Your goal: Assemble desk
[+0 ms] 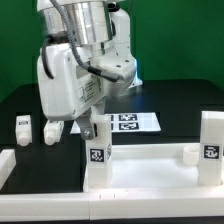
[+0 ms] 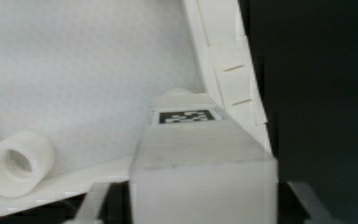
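Note:
The white tabletop slab lies flat at the front of the table. One white leg stands upright on its corner at the exterior view's left, with a tag on its side. My gripper reaches down over this leg and is shut on the leg, with a finger on each side. The leg's plain end faces the wrist camera. Another leg stands on the slab's corner at the exterior view's right. A round white stub rises from the slab.
Two loose white legs lie on the black table at the exterior view's left. The marker board lies behind the slab. A short white stub sits on the slab near the right leg.

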`<action>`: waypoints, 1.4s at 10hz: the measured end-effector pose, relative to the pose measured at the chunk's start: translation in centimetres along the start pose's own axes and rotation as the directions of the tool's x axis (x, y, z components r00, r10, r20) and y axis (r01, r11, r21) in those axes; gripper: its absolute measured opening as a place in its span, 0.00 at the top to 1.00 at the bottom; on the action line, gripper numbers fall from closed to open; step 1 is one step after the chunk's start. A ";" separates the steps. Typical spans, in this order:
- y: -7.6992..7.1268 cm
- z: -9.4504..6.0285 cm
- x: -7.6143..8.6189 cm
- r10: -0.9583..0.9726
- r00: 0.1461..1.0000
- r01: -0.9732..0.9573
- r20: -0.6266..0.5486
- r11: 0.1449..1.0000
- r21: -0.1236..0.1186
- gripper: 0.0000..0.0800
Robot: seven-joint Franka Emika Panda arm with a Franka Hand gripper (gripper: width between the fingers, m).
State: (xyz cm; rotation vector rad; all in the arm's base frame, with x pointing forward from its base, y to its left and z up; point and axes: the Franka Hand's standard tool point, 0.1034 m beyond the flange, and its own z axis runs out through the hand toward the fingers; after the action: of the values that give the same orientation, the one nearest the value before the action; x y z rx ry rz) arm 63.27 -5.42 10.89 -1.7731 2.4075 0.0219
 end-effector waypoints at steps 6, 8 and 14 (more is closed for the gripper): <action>-1.2 -4.7 -1.6 -0.107 0.993 0.106 0.039 0.994 0.027 0.20; -0.9 -5.0 -2.2 -0.121 0.991 0.120 0.050 0.993 0.017 0.19; -0.6 -4.6 -2.4 -0.145 0.988 0.145 0.048 0.989 0.010 0.19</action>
State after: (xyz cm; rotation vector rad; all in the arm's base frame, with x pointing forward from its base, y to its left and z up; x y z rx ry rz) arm 64.05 -3.81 15.82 -1.9167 2.2376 0.0398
